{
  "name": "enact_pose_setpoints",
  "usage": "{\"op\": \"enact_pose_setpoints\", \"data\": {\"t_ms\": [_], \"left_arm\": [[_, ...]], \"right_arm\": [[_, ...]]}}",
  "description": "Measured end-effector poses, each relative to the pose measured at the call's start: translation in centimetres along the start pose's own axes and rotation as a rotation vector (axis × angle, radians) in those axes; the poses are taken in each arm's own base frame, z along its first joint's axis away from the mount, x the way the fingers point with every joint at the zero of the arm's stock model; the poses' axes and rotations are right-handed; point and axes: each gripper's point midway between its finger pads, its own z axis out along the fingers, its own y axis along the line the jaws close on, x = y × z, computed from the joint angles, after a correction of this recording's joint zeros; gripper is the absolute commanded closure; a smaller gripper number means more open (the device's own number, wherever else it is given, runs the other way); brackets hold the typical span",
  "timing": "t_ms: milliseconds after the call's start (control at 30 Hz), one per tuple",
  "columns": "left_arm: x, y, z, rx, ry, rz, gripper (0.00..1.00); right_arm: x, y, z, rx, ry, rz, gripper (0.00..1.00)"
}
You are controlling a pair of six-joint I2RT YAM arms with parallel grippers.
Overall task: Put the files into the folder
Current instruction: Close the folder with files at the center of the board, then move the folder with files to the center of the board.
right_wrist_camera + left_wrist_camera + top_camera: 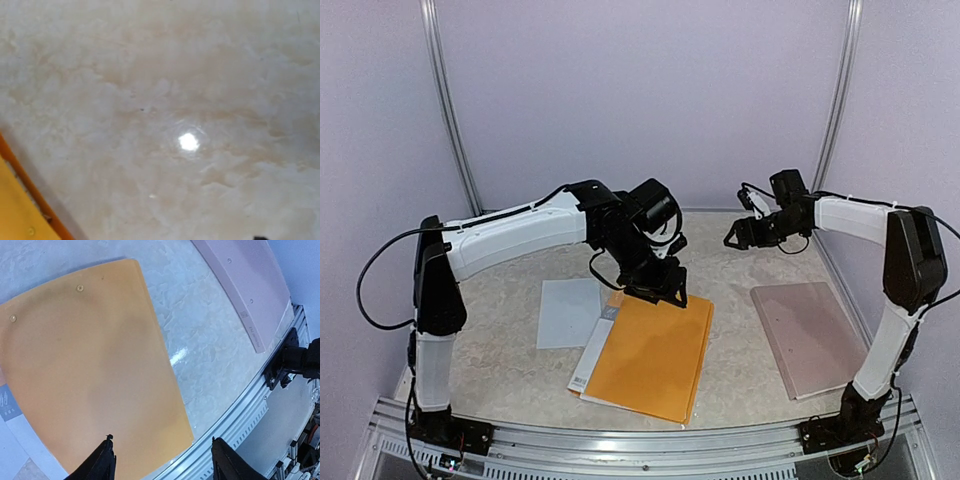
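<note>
The orange-yellow folder [655, 355] lies shut and flat in the middle of the table, its white spine strip [592, 345] on the left side. One pale sheet of the files [568, 312] lies on the table just left of the folder, partly under the spine edge. My left gripper [657, 290] hovers over the folder. In the left wrist view the left gripper [162, 440] stands open above the orange folder [90, 370], with nothing between its fingers. My right gripper [733, 238] is open at the far right, apart from the folder, and holds nothing.
A pinkish-brown flat board [810, 335] lies at the right side of the table, and its edge [245, 285] shows in the left wrist view. The aluminium rail [640, 445] runs along the near edge. A folder corner [15, 212] shows in the right wrist view.
</note>
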Motion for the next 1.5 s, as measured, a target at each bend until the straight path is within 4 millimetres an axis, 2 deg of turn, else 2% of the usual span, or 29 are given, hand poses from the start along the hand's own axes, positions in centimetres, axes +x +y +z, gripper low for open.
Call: {"op": "enact_pose_setpoints", "data": {"t_ms": [67, 133, 233, 333, 433, 500, 600, 767, 1067, 1300, 1500], "left_arm": [[0.8, 1.1, 0.5, -0.042, -0.002, -0.001, 0.29], [1.9, 2.8, 0.6, -0.091, -0.002, -0.012, 0.26], [3.5, 5.2, 0.4, -0.141, -0.010, -0.045, 0.23], [4.7, 7.6, 0.0, -0.174, -0.033, -0.097, 0.20], [6.2, 10.2, -0.2, -0.203, -0.048, -0.164, 0.17], [7.1, 11.6, -0.1, -0.217, -0.053, -0.205, 0.16], [8.3, 13.5, 0.4, -0.230, -0.052, -0.265, 0.16], [10.3, 14.9, 1.9, -0.225, -0.020, -0.336, 0.15], [12.3, 16.2, 3.4, -0.238, -0.011, -0.414, 0.15], [13.1, 15.9, 3.7, -0.216, -0.016, -0.432, 0.18], [12.4, 13.6, 4.9, -0.164, -0.008, -0.404, 0.20]], "right_arm": [[0.4, 0.7, 0.0, -0.009, 0.001, -0.010, 0.23], [1.7, 1.6, 0.3, -0.022, 0.025, -0.018, 0.23], [4.9, 4.3, 1.6, -0.052, 0.093, -0.051, 0.22], [8.2, 7.9, 2.3, -0.090, 0.154, -0.101, 0.22], [10.6, 11.4, 1.9, -0.124, 0.178, -0.143, 0.22], [11.6, 13.0, 1.5, -0.134, 0.177, -0.158, 0.22], [13.2, 14.3, 1.1, -0.124, 0.181, -0.163, 0.22], [16.4, 14.7, 1.3, -0.076, 0.227, -0.147, 0.22], [19.3, 13.7, 1.7, -0.016, 0.263, -0.080, 0.21], [20.0, 13.3, 2.8, -0.008, 0.269, -0.052, 0.22], [19.0, 13.2, 3.8, 0.011, 0.258, -0.063, 0.21]]}}
